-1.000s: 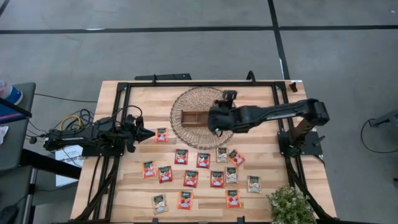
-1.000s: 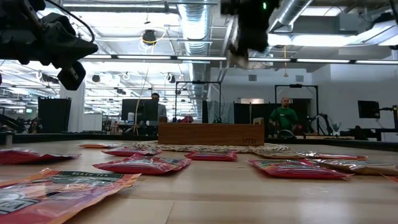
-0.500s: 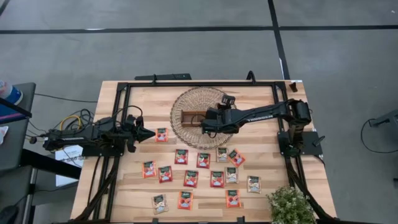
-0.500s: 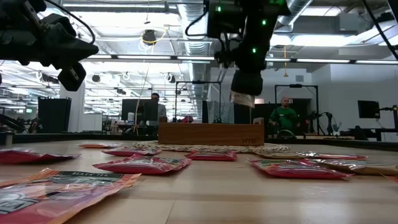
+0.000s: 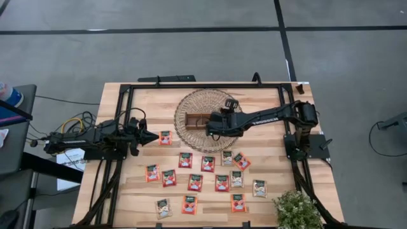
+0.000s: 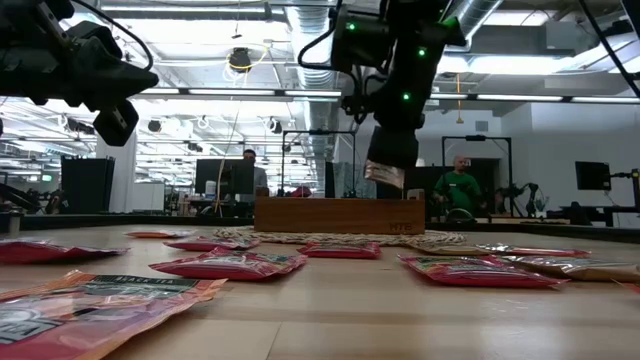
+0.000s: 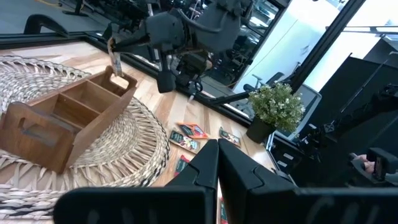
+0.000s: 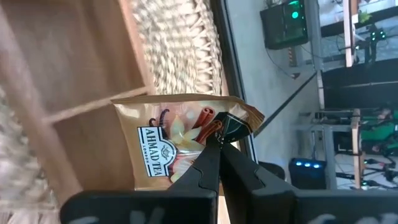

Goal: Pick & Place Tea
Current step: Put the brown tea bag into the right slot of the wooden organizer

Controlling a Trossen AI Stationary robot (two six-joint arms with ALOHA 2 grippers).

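Right hand (image 6: 385,172): pinched shut on the corner of a beige sachet (image 8: 180,146), which hangs from the fingertips over the tray (image 5: 196,120).
Grip risk: only a corner is held, so the sachet could slip or swing free before it is released.
Below the hand: a divider (image 8: 87,109) of the tray runs just under the sachet; dropped from here it may straddle the divider or lean on a wall rather than lie flat in one compartment.
Around the tray: the woven mat (image 5: 191,105) would catch a miss, leaving the sachet outside the tray.
Beyond the hand: the other sachets (image 5: 208,163) lie loose on the counter (image 5: 146,102), clear of the tray and unlikely to be disturbed.
Left hand (image 5: 152,135): closed and empty, well to the side, well above the sachets; a small move would not nudge them.
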